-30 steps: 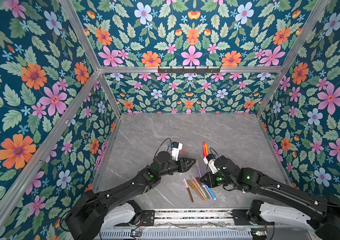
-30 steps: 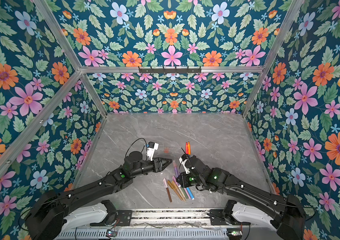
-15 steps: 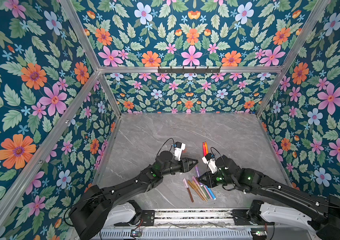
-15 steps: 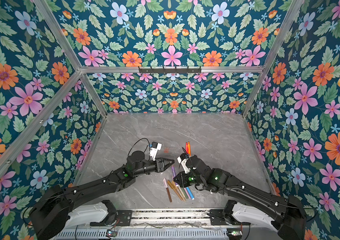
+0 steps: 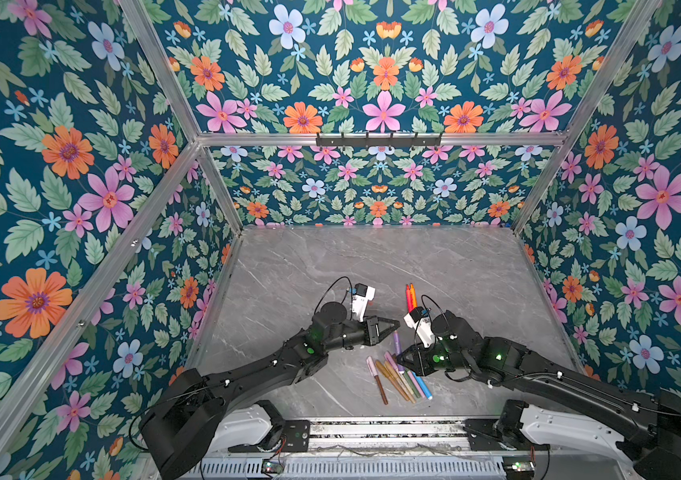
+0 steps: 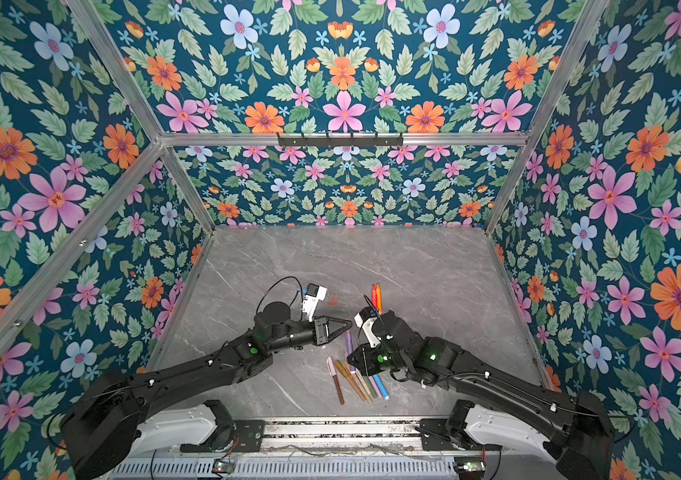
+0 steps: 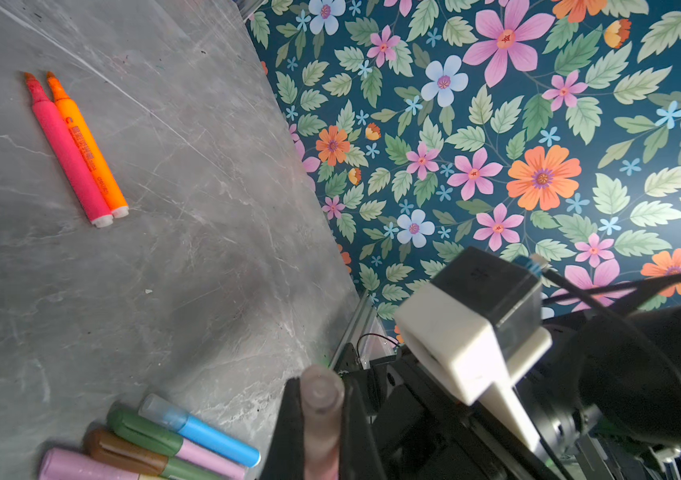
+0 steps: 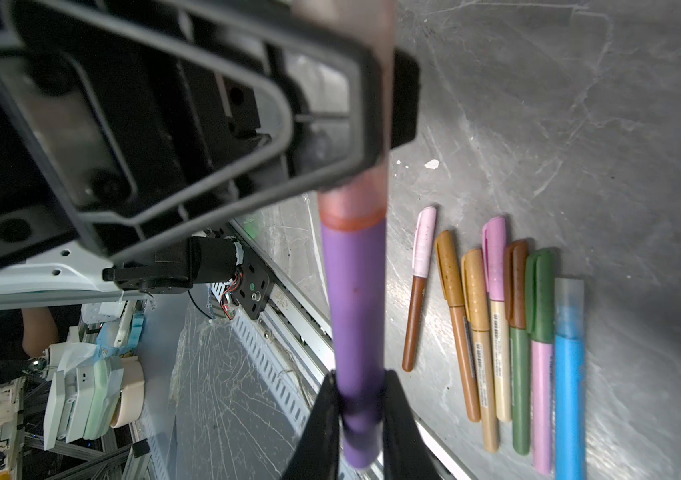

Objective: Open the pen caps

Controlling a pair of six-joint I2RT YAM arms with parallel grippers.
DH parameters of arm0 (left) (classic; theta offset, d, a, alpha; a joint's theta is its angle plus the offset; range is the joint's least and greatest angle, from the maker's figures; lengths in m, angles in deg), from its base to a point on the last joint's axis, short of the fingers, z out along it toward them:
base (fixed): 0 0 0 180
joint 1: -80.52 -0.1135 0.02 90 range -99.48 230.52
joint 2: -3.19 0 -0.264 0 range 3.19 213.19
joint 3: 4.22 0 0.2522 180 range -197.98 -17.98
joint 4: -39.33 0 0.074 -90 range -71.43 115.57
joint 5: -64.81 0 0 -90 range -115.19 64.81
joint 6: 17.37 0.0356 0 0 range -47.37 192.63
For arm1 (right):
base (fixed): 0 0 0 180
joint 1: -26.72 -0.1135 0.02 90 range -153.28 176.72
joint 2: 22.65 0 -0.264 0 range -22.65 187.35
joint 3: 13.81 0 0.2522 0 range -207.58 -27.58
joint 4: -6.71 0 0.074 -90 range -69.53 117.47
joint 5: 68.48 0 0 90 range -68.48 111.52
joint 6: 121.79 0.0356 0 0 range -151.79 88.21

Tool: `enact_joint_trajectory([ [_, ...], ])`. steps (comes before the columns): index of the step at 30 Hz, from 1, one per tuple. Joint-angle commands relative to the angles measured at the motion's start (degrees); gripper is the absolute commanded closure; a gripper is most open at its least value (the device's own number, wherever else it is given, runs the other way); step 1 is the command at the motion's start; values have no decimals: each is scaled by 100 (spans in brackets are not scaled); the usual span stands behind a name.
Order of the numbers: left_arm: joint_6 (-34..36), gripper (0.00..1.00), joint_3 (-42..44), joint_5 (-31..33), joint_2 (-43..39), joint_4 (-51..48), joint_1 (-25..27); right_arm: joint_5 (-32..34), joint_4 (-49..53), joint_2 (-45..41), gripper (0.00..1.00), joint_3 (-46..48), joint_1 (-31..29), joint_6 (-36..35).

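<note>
A purple pen [image 8: 355, 299] with a translucent peach pen cap [image 8: 351, 199] is held in the air between both arms. My right gripper [image 8: 359, 415] is shut on the pen's tail end. My left gripper [image 7: 322, 419] is shut on the cap [image 7: 322, 395], one finger on each side. In both top views the left gripper [image 5: 393, 325] meets the pen [image 5: 396, 344] just above the right gripper [image 5: 403, 358]. Several capped pens [image 5: 397, 380] [image 6: 357, 380] lie side by side on the table below the right gripper.
Two uncapped highlighters, red and orange [image 5: 410, 296] [image 7: 77, 145], lie together farther back on the grey marble table [image 5: 372, 257]. Flowered walls close in the back and both sides. A metal rail [image 5: 372, 432] runs along the front edge.
My left gripper has moved right to the pen and shut on its cap. The right gripper has shifted slightly with the purple pen still in it.
</note>
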Motion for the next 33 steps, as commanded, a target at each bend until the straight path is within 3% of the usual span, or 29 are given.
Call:
enact_joint_trajectory([
  [1, 150, 100, 26, 7, -55, 103, -7, 201, -87, -105, 72, 16, 2, 126],
  [5, 153, 100, 31, -23, -57, 153, -4, 394, -164, -256, 63, 60, 3, 250],
  [23, 50, 100, 77, 9, -153, 297, 3, 794, -171, 421, 63, -489, 14, 80],
  [25, 64, 100, 81, 19, -162, 279, 3, 757, -218, 455, 69, -458, 9, 110],
  [26, 75, 100, 73, 21, -166, 279, 4, 707, -235, 467, 79, -433, 10, 115],
  [27, 76, 100, 57, 23, -171, 278, 5, 578, -310, 484, 95, -397, 17, 86],
  [28, 75, 100, 39, -4, -162, 279, -4, 459, -351, 502, 100, -372, 12, 49],
  [31, 285, 100, -294, -4, -154, -150, -219, 296, -285, 556, 100, -309, -18, 75],
  [33, 786, 100, -841, 7, -88, -977, -603, 298, -378, 512, 100, -133, -83, 208],
])
